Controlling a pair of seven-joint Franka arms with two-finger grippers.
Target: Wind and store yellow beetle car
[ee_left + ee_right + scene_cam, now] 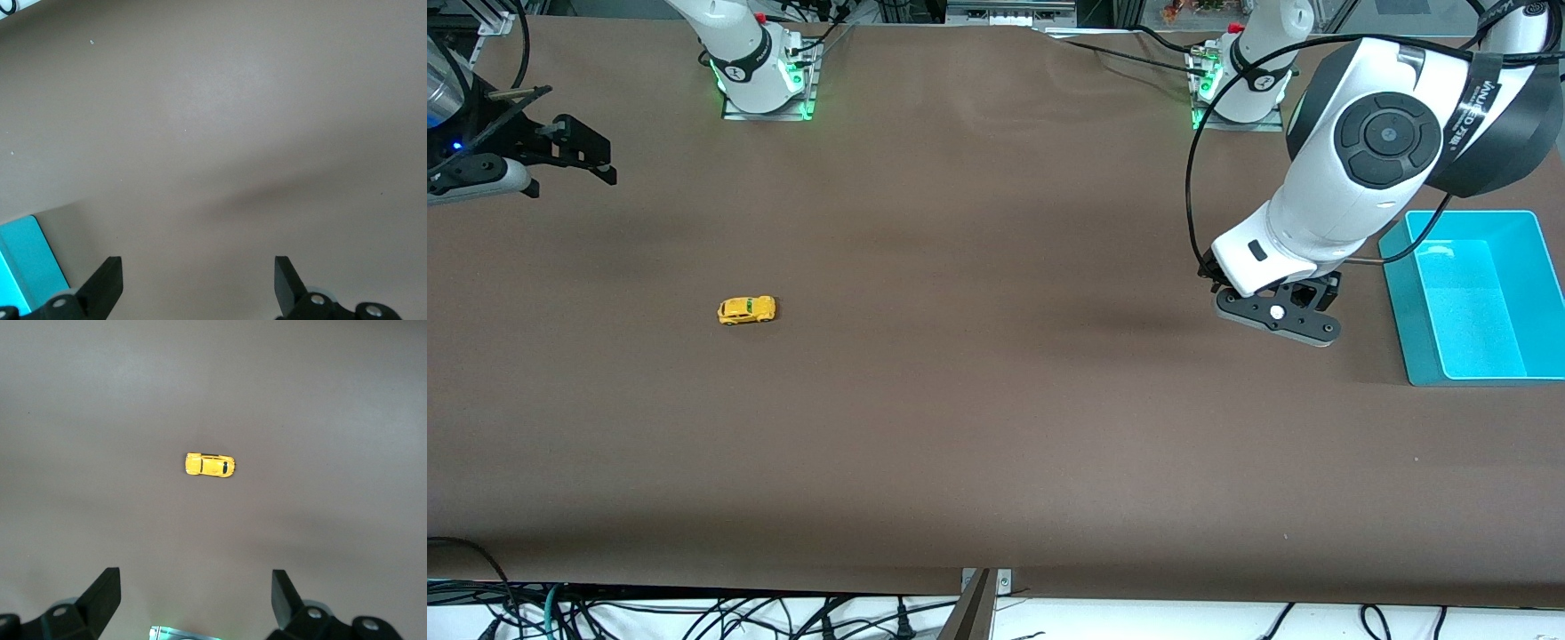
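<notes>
The tiny yellow beetle-shaped toy car with dark windows and small black wheels sits upright on its wheels on the brown matte table, toward the right arm's end, with its long axis running along the table's length from one arm's end to the other. Taking the table's centre as the middle of a clock face in the front view, the car lies at about nine o'clock, well apart from everything else. In the right wrist view the same car shows from above on bare brown surface, clear of both fingertips. The right arm's black two-finger gripper hangs in the air at about ten o'clock, over the table's edge at the right arm's end, well apart from the car; its jaws stand wide apart with nothing between them, as the right wrist view shows. The left arm's black gripper hovers high over the table at about three o'clock, just beside the shallow turquoise rectangular plastic bin, which rests at the left arm's end. Its jaws are also spread wide and hold nothing, seen in the left wrist view, where a corner of the bin shows.
</notes>
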